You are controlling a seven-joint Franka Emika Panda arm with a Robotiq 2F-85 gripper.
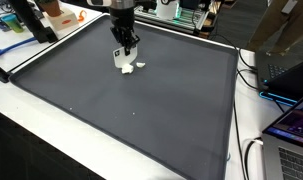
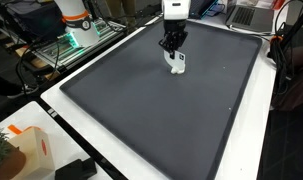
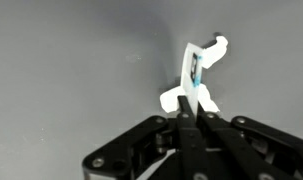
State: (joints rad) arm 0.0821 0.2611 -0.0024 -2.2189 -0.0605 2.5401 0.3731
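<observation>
wrist | jaws pinched together on 1 white piece (image 3: 189, 62), possibly plastic, blue streak | grey mat (image 3: 71, 70) beneath

mat (image 1: 141, 110): dark grey, matt, fine cloth-like weave. table (image 1: 36, 110) rim at mat's 8 o'clock: white, smooth, slight sheen. white piece (image 3: 196, 65): smooth, glossy, looks plastic. gripper (image 3: 190, 108) fingers: black, matt; plastic or coated metal, can't tell.

On white table (image 1: 31, 130): grey mat (image 1: 141, 110); on mat, small white piece (image 1: 128, 66).
</observation>
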